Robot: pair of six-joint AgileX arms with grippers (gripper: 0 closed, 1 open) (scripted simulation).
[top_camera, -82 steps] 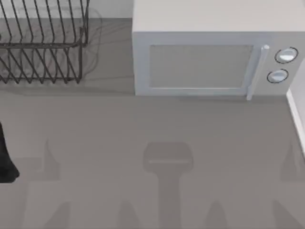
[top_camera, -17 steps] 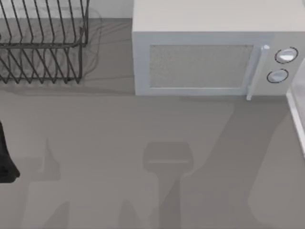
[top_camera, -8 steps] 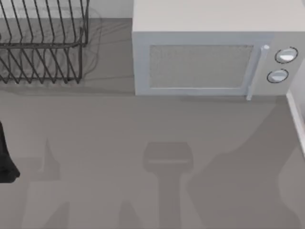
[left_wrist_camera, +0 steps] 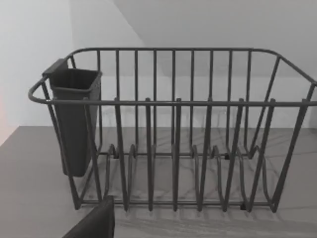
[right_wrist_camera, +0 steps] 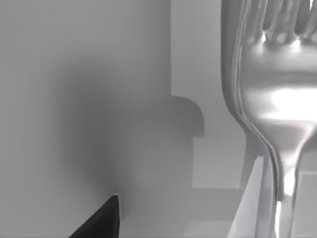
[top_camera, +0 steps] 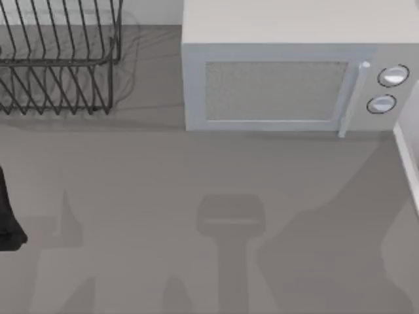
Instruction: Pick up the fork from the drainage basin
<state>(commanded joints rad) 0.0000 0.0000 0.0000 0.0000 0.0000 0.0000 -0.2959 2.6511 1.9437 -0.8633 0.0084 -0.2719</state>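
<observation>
Looming close before right wrist camera — fork (right_wrist_camera: 277,109), tines up.

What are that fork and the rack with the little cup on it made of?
The fork looks like polished metal: silvery, with bright mirror-like highlights. The dish rack seems to be dark coated wire, thin matte rods; its cutlery cup looks like matte dark plastic.

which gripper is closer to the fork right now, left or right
Right. The right wrist view shows the fork close up, right in front of the right gripper. The left arm sits at the table's left edge, facing the dish rack, with no fork near it.
</observation>
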